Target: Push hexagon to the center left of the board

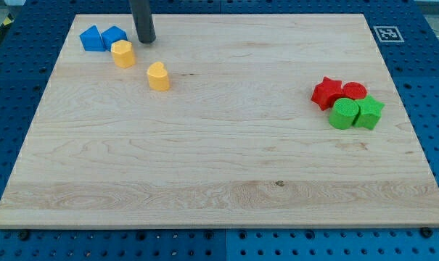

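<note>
A yellow hexagon block (122,54) sits near the board's top left. My tip (146,40) rests on the board just up and right of it, a small gap apart. A yellow heart-shaped block (158,76) lies lower right of the hexagon. Two blue blocks touch the hexagon's upper left: a blue triangle-like block (91,38) and a blue block (114,35) beside it.
At the view's right sits a tight cluster: a red star (326,93), a red round block (354,91), a green round block (343,114) and a green block (368,112). A marker tag (387,32) is at the board's top right corner. The wooden board (219,167) lies on a blue pegboard.
</note>
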Controlling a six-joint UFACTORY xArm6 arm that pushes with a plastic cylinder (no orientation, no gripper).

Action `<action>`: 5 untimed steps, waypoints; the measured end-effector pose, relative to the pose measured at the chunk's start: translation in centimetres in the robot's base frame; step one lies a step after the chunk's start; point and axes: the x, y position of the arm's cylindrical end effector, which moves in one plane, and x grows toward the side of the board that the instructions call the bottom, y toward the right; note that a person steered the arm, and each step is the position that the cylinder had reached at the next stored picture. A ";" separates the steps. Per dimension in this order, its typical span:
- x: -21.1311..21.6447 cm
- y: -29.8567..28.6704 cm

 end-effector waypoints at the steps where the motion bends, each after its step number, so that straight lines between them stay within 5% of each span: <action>1: 1.6 -2.0; 3: 11.5 -1.5; 4: 12.0 -1.2; 5: 7.9 -1.2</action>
